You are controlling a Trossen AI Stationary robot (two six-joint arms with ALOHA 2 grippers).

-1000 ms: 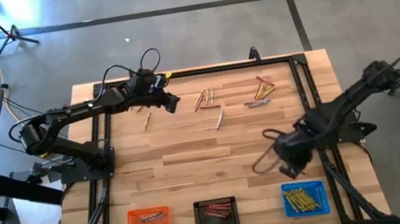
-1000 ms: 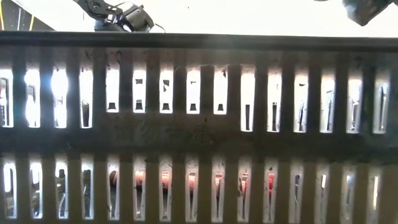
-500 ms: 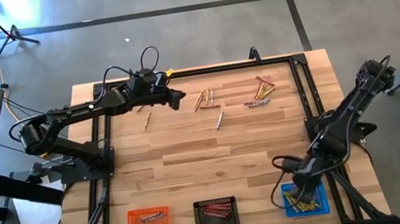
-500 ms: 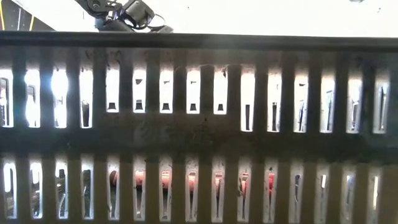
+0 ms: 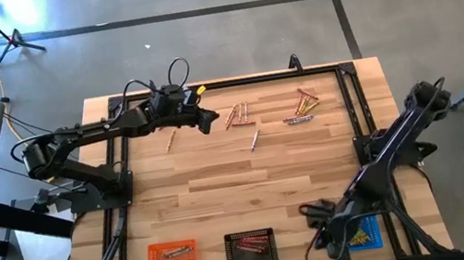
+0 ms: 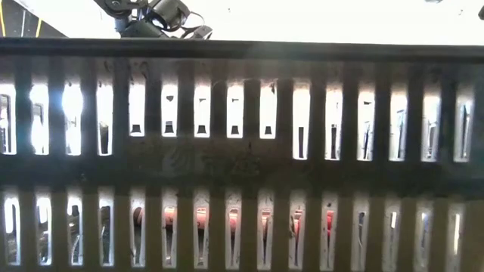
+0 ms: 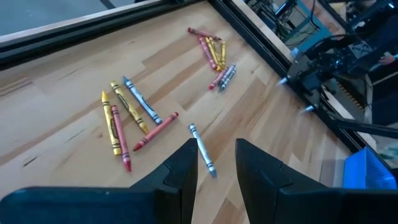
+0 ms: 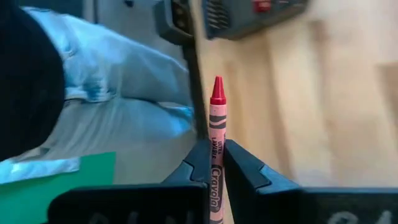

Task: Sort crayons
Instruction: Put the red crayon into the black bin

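Our right gripper (image 8: 216, 163) clenches a red crayon (image 8: 216, 134), its long axis running straight out between the fingers, tip forward; our left fingers (image 7: 180, 177), released, hover empty, a grey crayon (image 7: 202, 149) on the table just ahead.

My left gripper (image 7: 216, 163) hangs over the pale wooden tabletop (image 7: 74, 74), fingers apart w/ nothing between. Just ahead lies a grey-blue crayon (image 7: 203, 150). Beyond it, a loose bunch of yellow, red & blue crayons (image 7: 130, 118); farther off, a smaller crayon cluster (image 7: 214, 56) near the black frame rail (image 7: 261, 43).
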